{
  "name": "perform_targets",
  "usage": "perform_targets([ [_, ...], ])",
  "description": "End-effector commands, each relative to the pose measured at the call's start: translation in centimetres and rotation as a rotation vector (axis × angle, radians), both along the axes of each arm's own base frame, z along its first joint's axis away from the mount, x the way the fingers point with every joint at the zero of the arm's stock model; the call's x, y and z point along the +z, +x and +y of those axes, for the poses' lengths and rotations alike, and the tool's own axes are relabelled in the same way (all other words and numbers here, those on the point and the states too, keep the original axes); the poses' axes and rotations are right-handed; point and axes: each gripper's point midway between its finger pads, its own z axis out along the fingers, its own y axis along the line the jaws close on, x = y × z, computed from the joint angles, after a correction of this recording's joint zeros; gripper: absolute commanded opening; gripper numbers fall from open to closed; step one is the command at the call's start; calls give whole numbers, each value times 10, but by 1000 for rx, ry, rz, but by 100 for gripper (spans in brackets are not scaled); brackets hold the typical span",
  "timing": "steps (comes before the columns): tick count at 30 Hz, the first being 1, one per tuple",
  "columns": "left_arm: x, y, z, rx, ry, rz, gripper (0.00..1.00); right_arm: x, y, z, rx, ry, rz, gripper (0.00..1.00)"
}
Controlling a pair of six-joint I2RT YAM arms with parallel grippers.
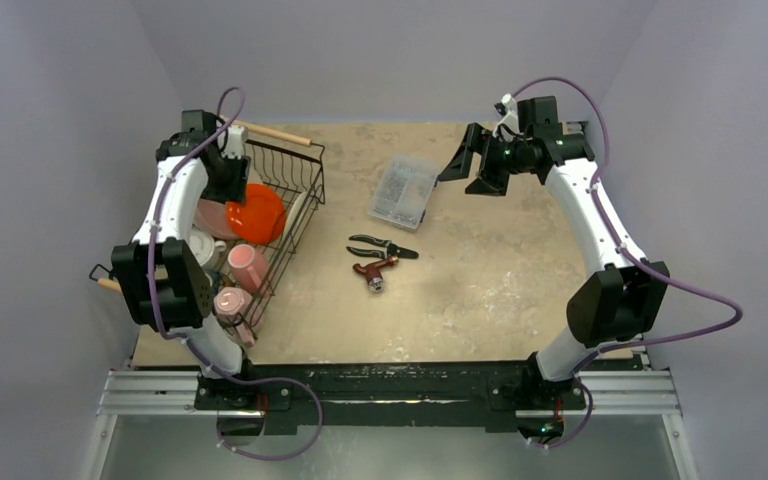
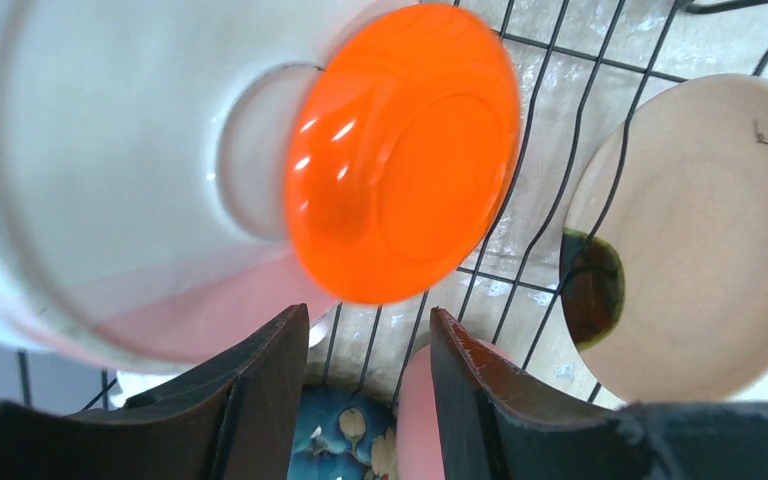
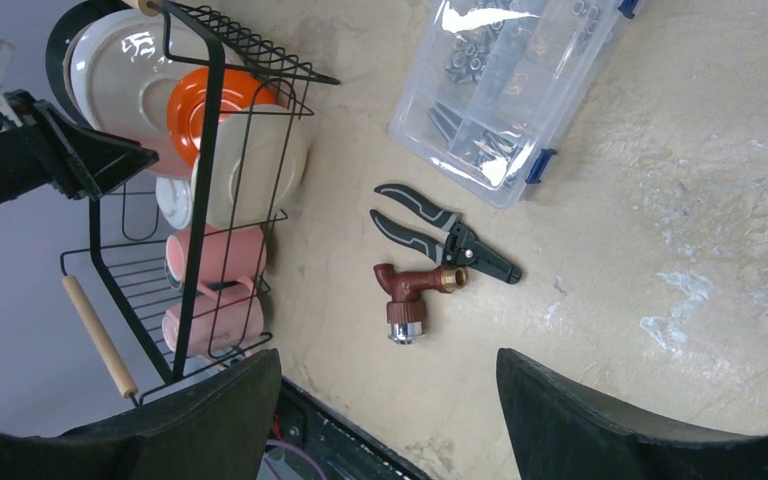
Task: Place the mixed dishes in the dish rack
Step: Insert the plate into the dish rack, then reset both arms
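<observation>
Top external view, left to right. The dish rack (image 1: 305, 190) sits at the left edge of the bench (image 1: 480, 300), with one wooden handle (image 1: 272, 133) across its far end.

Rack contents:
- orange plate (image 1: 256, 213) in the far half, leaning on a larger pale dish (image 1: 212, 218)
- cream plate (image 1: 298, 210) on edge against the right wire wall
- white cup (image 1: 203, 246) mid-rack
- two pink mugs (image 1: 247, 265) on their sides in the near half

On the bench right of the rack lie black-handled pliers (image 1: 383, 246) and a red-brown tap fitting (image 1: 375, 272), just beside each other. Behind them is a clear compartment box (image 1: 404, 188) holding small metal parts.

Left wrist view: my left hand (image 2: 370, 320) hangs inside the rack above the dishes. Its fingers (image 2: 260, 390) are parted to a middling gap, with nothing between them and no contact that I can see. The orange plate lies just beyond the tips and overlaps the pale dish's underside. The cream plate to its right carries a dark green blotch. A teal-patterned cup (image 2: 345, 440) shows through the gap below.

Right wrist view: my right hand (image 3: 388, 365) hovers above the bench near the box's right side. Its fingers are spread wide and it is empty.
</observation>
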Motion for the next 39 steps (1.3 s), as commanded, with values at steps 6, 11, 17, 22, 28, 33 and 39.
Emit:
perform_targets([
  [6, 85, -8, -20, 159, -135, -272, 49, 41, 6, -13, -82, -41, -125, 89],
  [11, 134, -18, -55, 150, -258, -437, 52, 75, 4, -28, -138, -93, -251, 99],
  [17, 224, -40, -110, -17, -365, -723, 59, 129, -18, -45, -204, -110, -447, 99],
  [22, 311, -87, -135, -164, -477, -1007, 75, 167, -42, -68, -316, -142, -582, 99],
  [28, 374, -149, -139, -266, -524, -1233, 88, 221, -85, -122, -574, -218, -774, 99],
  [33, 405, -185, -133, -289, -509, -1369, 90, 264, -135, -153, -712, -230, -935, 99],
  [39, 403, -200, -129, -280, -496, -1376, 90, 266, -152, -160, -752, -218, -946, 99],
])
